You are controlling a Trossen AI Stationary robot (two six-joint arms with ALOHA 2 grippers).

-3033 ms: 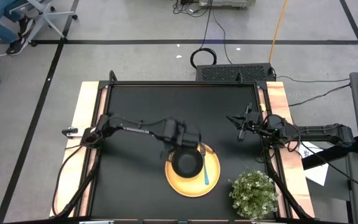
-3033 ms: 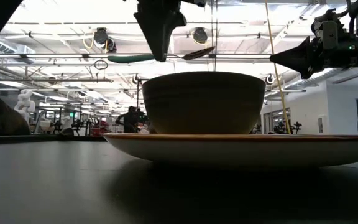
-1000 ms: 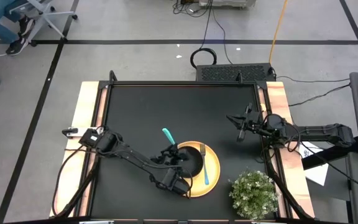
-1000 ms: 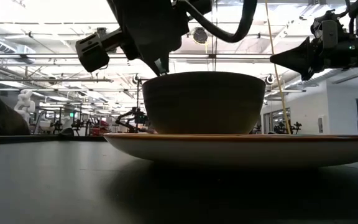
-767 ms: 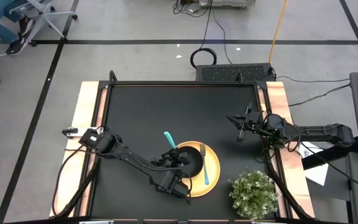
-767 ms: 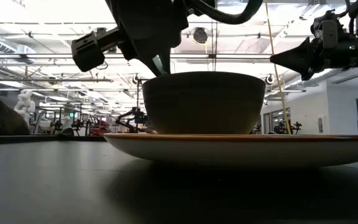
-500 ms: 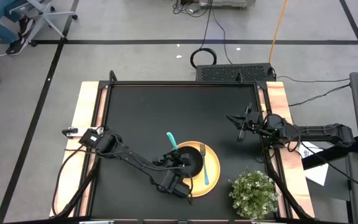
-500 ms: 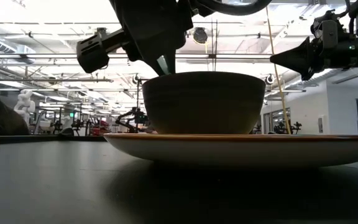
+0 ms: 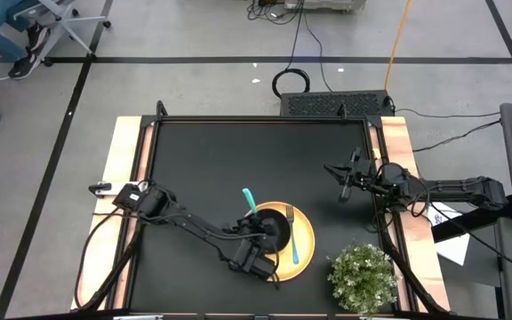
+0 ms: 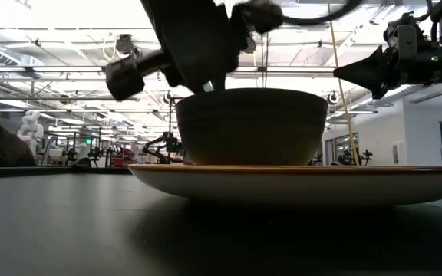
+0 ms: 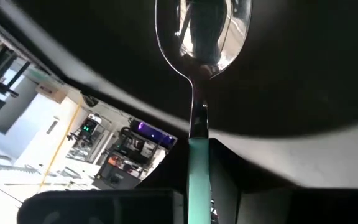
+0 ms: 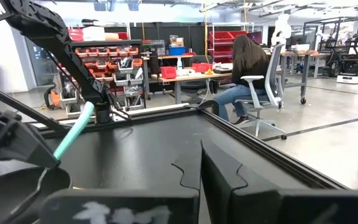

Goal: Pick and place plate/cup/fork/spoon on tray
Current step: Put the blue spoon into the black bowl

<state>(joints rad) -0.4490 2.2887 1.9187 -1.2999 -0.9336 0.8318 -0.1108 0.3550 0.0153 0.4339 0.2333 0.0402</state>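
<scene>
Spoon (image 9: 249,201) handle slants up from the left gripper (image 9: 258,224), whose fingers are clamped on the teal stem; in the left wrist view the shiny head (image 11: 202,34) hangs against the dark inside of the cup (image 9: 268,234). The left arm reaches from the table's left edge to the near centre, its gripper over the cup's left rim. The cup sits on the left part of the tray (image 9: 304,257), and the low view shows it resting flat on the dish (image 10: 298,180). The fork (image 9: 292,238) lies on the tray just right of the cup, tines toward the far side. A potted plant (image 9: 363,277) stands right of the tray. The right gripper (image 9: 346,187) waits near the table's right edge, fingers closed and holding nothing.
</scene>
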